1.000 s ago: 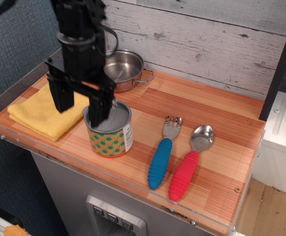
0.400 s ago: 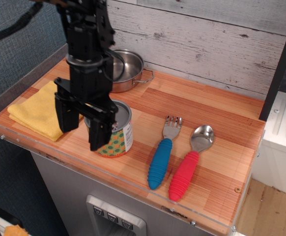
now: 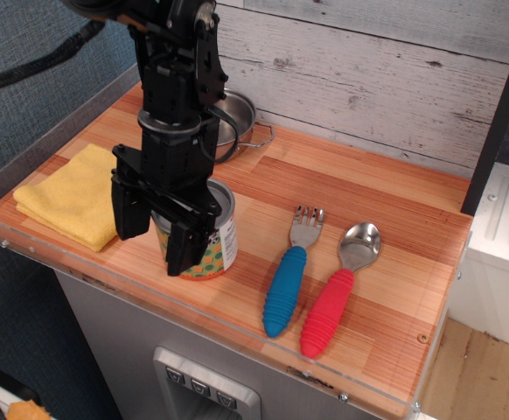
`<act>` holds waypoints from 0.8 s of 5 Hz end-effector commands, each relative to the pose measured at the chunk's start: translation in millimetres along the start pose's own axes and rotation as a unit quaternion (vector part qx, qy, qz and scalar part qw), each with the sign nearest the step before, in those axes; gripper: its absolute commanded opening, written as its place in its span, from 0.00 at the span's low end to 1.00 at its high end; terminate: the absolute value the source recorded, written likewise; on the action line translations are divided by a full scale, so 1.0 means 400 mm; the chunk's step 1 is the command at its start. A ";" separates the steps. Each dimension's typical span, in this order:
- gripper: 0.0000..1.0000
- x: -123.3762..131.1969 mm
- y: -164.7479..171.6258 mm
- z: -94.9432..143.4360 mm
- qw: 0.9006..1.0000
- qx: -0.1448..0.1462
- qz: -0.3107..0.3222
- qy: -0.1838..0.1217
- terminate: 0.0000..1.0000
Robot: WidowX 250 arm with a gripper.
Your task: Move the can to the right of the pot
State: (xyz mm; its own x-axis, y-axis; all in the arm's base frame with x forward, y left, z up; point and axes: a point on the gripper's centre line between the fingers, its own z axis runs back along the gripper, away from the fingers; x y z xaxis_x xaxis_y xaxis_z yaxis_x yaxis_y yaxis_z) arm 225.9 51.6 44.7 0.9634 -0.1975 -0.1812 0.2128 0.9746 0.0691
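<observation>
Now open hand (image 3: 154, 234) at can's front left side

The arm (image 3: 174, 79) is matte black and blocky, with a thick black cable (image 3: 27, 74) looping off; its two long flat jaws are black too.

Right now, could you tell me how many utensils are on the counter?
2: a blue-handled fork right of the can, and a red-handled spoon just right of the fork. None seem hidden.
</observation>
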 end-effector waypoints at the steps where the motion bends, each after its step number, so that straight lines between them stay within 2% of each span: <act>1: 1.00 0.053 0.022 0.025 0.995 0.006 -0.070 -0.065 0.00; 2: 1.00 0.075 0.023 0.030 0.991 0.022 -0.092 -0.089 0.00; 4: 1.00 0.112 0.049 0.034 0.990 0.012 -0.078 -0.113 0.00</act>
State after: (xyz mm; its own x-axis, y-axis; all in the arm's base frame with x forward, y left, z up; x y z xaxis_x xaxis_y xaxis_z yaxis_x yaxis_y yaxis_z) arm 271.9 52.9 38.1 0.9285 -0.3712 0.0018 0.3705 0.9270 0.0582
